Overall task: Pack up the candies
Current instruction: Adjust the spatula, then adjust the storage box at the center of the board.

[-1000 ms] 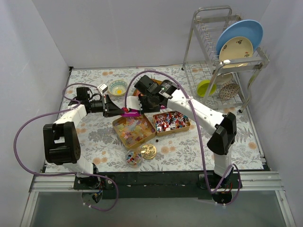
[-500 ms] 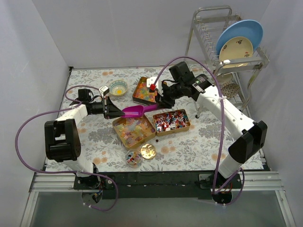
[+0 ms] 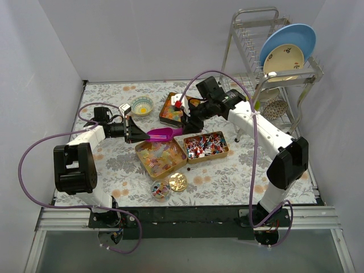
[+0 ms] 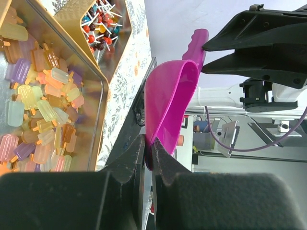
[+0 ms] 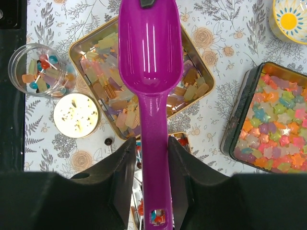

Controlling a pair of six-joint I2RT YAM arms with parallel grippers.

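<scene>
Across our floral surface (image 3: 227, 176) the candies (image 3: 206, 145) lie in three tins (image 5: 237, 112), the pale gummies (image 5: 98, 91) right under the scoop (image 5: 149, 57), whose long axis runs arm to arm. The jaws of our left gripper (image 4: 147, 143) pinch its bowl rim; those of our right gripper (image 5: 152, 148) straddle the handle, slightly open.

My tally: candies (image 3: 159, 154) in three kinds.
I count three tins (image 5: 76, 48), holding gummies (image 5: 100, 62), jellies (image 5: 273, 129) and lollipops, each pile too many to number; plus one magenta scoop (image 5: 150, 57), one gold lid (image 5: 76, 115), one clear jar (image 5: 41, 69), one small bowl (image 5: 290, 19).
</scene>
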